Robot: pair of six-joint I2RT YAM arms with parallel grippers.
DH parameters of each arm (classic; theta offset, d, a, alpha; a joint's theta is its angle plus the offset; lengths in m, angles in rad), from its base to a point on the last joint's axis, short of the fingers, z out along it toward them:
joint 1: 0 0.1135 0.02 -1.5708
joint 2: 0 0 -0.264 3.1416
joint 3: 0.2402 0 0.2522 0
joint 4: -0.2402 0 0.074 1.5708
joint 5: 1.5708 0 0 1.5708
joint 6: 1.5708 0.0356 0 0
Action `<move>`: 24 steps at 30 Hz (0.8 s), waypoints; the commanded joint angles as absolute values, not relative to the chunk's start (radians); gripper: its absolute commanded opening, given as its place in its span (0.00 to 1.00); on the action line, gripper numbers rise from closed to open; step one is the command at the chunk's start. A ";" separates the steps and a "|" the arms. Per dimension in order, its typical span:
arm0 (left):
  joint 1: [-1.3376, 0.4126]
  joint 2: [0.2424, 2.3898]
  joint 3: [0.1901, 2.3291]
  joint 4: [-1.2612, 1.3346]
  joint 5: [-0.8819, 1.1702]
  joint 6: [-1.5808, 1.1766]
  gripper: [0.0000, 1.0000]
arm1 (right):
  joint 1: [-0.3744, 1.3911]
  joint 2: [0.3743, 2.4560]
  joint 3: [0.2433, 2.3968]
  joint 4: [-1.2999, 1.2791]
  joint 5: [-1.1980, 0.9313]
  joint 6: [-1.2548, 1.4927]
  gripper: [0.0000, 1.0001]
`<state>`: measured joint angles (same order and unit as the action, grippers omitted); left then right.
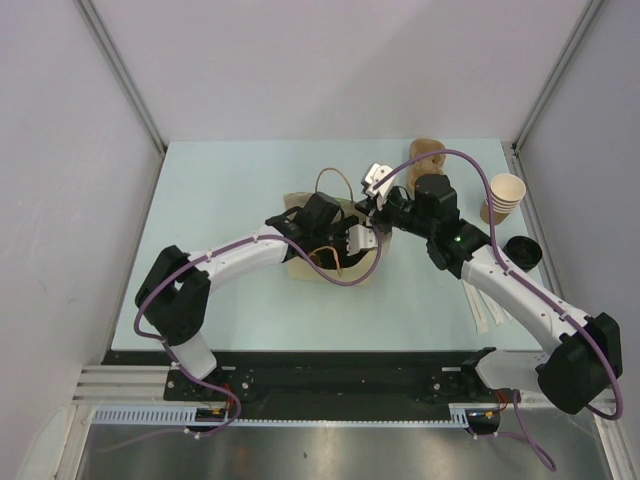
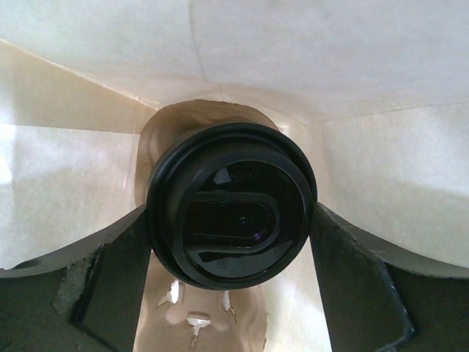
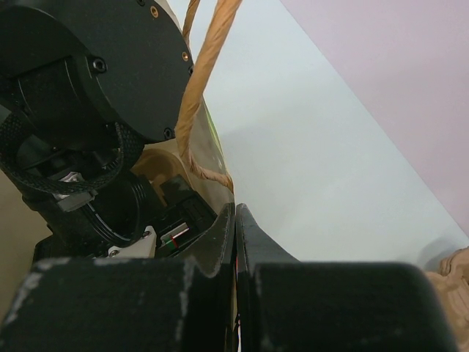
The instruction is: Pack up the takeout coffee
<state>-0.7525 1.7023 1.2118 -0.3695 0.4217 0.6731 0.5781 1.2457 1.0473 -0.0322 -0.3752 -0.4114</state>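
Observation:
The takeout coffee shows in the left wrist view as a cup under a black lid [image 2: 231, 209], seen from above; its brown body is hidden. My left gripper [image 2: 231, 216] holds it, one finger touching each side of the lid, deep inside the tan paper bag [image 2: 381, 161]. In the top view the left gripper [image 1: 345, 248] reaches into the bag [image 1: 300, 268], which lies mid-table. My right gripper [image 1: 374, 212] is shut on the bag's rim. In the right wrist view its fingers [image 3: 236, 235] pinch the paper edge [image 3: 217, 158] below a twisted handle [image 3: 199, 88].
A stack of brown paper cups [image 1: 504, 198] stands at the right edge, with a loose black lid [image 1: 522, 250] near it. White wrapped straws [image 1: 486, 312] lie by the right arm. A crumpled brown paper item [image 1: 428, 152] sits at the back.

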 commanded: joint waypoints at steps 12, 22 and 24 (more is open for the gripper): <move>-0.756 1.646 1.230 -0.340 0.333 0.637 0.99 | 0.569 1.270 1.054 -0.098 -0.449 -0.383 0.00; -0.764 1.594 1.224 -0.337 0.368 0.644 0.99 | 0.540 1.279 1.055 -0.069 -0.463 -0.382 0.00; -0.764 1.585 1.229 -0.342 0.379 0.646 1.00 | 0.538 1.278 1.055 -0.075 -0.469 -0.385 0.00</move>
<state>-0.7639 1.6688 1.2098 -0.3946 0.3634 0.6514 0.5449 1.2530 1.0512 -0.0246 -0.4442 -0.3920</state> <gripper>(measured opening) 0.994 0.007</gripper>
